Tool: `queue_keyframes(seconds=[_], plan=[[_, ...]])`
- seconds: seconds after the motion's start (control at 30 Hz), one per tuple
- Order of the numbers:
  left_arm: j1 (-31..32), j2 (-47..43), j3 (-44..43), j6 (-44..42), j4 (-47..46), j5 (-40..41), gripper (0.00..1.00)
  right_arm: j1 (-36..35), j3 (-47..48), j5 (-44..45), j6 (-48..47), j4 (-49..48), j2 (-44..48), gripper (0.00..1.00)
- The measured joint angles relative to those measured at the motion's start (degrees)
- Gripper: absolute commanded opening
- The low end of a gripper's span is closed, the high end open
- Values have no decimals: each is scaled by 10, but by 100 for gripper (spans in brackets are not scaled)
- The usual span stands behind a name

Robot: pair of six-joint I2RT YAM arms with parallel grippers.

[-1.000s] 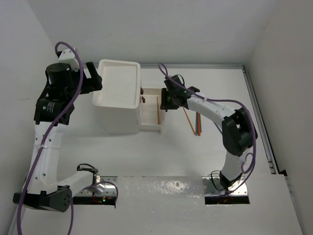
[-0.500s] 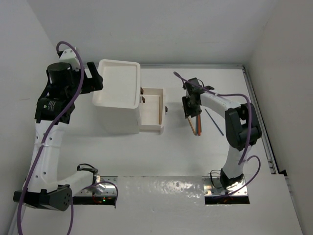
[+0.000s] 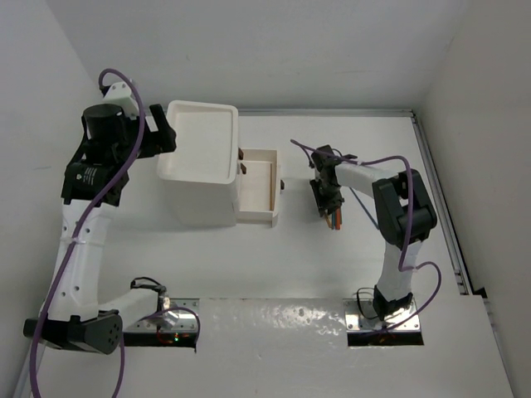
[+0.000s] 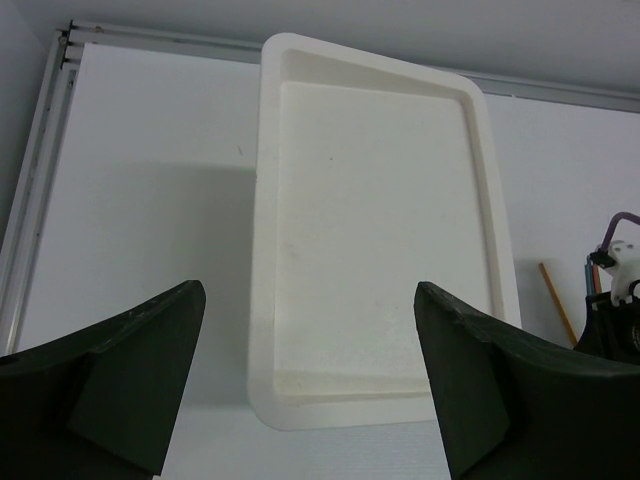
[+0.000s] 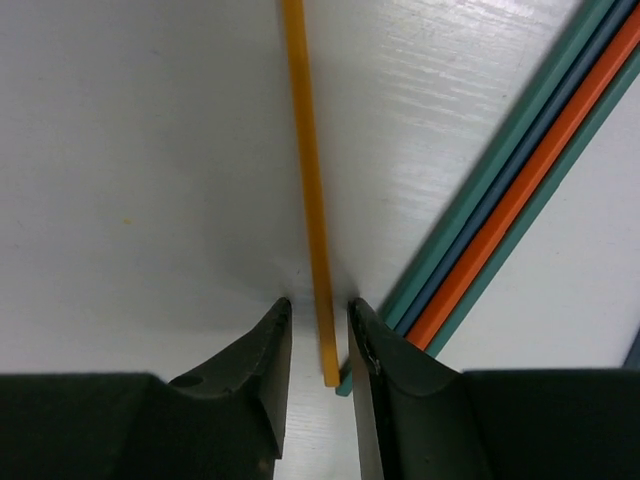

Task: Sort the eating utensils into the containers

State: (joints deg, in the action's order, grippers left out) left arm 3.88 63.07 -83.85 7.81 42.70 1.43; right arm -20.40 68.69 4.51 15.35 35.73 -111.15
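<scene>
Change: a second ago the right gripper (image 3: pixel 326 194) hangs over the open drawer (image 3: pixel 253 186) at frame centre. Now it is across at the bundle (image 3: pixel 335 219), right of centre, with its tips down at the table (image 3: pixel 249 265).
Left arm: unchanged. The left gripper (image 3: pixel 158 133) hovers at the upper left beside the unit (image 3: pixel 199 203).
Right hand: in the wrist view the right gripper (image 5: pixel 320 320) straddles the near end of a yellow stick (image 5: pixel 305 150). The jaws are drawn in narrow, but a sliver of table shows on each side of the stick, so it is not clamped yet.
Left hand: the left gripper (image 4: pixel 308 290) is spread wide and holds nothing, looking down on the top tray (image 4: pixel 380 230).
Utensils: the yellow stick lies flat on the table. Its end is just beside a bundle (image 5: pixel 520 170) of teal, blue and orange sticks that fans away to the upper right.
Drawer: pulled out to the right of the unit, its knob (image 3: pixel 282 184) facing the bundle. A thin pale-orange line runs along its right side and may be a stick already inside; it is too faint to be sure.
Meaning: the trip to the drawer looks finished and a fresh pick is starting. Several sticks remain, so sorting is under way but far from done.
Next: close on the yellow stick alone. The neighbouring teal stick sits near enough to be nudged or caught.
</scene>
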Motion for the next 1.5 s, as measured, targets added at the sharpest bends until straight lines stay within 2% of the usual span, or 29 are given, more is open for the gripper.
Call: queue_keyframes(seconds=[0.03,0.07,0.1,0.37,0.57,0.73,0.9,1.03,1.13,1.23,1.33,1.5], plan=[[0,1,0,0,0,0,83,0,-1,0,0,-1,0,20],[0,2,0,0,0,0,83,0,-1,-4,0,-3,0,6],[0,3,0,0,0,0,83,0,-3,-7,-1,-6,1,0],[1,15,0,0,0,-2,83,0,11,-18,13,0,2,0],[1,17,0,0,0,-2,83,-13,111,-45,68,15,20,0],[1,18,0,0,0,-2,83,-62,212,-84,130,-2,29,0],[1,19,0,0,0,-2,83,-113,243,-115,196,-40,9,0],[1,19,0,0,0,-2,84,-131,270,-127,229,-46,-51,17],[1,19,0,0,0,-2,84,-132,273,-130,240,-44,-86,38],[1,19,0,0,0,-2,84,-131,273,-127,237,-36,-92,43],[1,19,0,1,0,-2,84,-128,270,-107,214,-35,-71,42],[1,18,0,2,0,-2,84,-79,193,-90,137,-34,33,42]])
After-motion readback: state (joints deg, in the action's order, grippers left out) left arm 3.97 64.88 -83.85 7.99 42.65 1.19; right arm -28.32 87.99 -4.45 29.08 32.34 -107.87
